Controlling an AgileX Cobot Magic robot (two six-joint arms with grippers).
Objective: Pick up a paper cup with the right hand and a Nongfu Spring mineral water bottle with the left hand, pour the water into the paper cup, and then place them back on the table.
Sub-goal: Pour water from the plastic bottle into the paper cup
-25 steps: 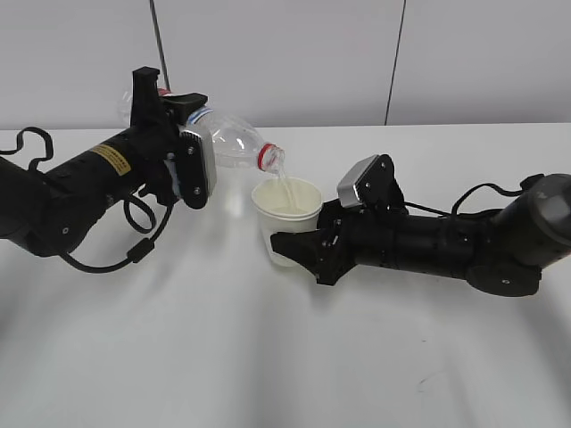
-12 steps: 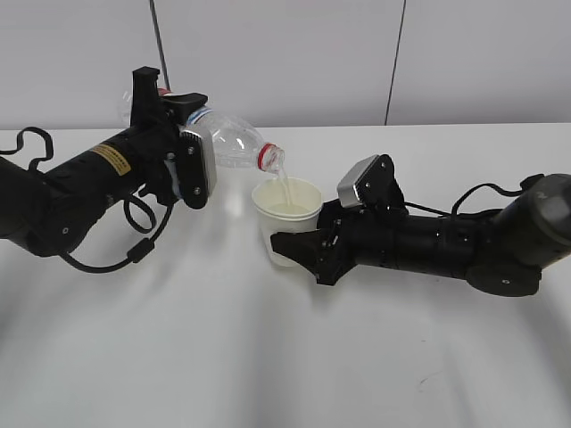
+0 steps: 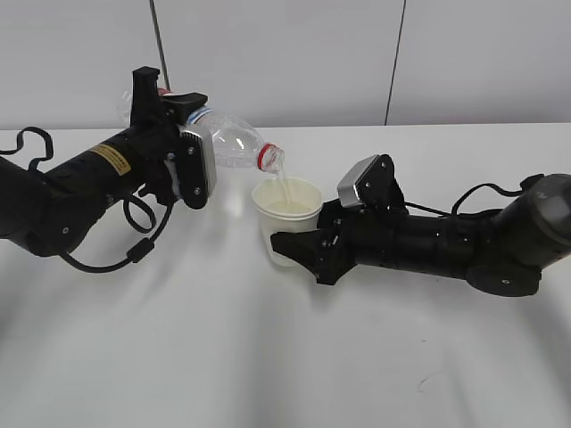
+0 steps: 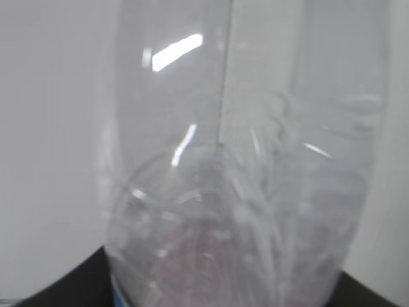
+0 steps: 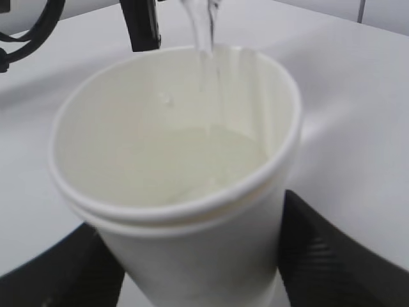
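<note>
My left hand [image 3: 165, 120] is clamped on the Nongfu Spring mineral water bottle [image 3: 234, 143] — clear, ribbed plastic, tipped mouth-down above the paper cup [image 3: 286, 227]. A thin stream falls past the rolled rim into pale water roughly halfway up. My right hand [image 3: 294, 250] grips the cup's smooth cream wall, held above the white table [image 3: 268, 357] — bare surface all around.

I see a clear bottle [image 3: 234, 143] with a red neck ring above the cream-white paper cup [image 3: 286, 218], on the white table [image 3: 268, 357].
</note>
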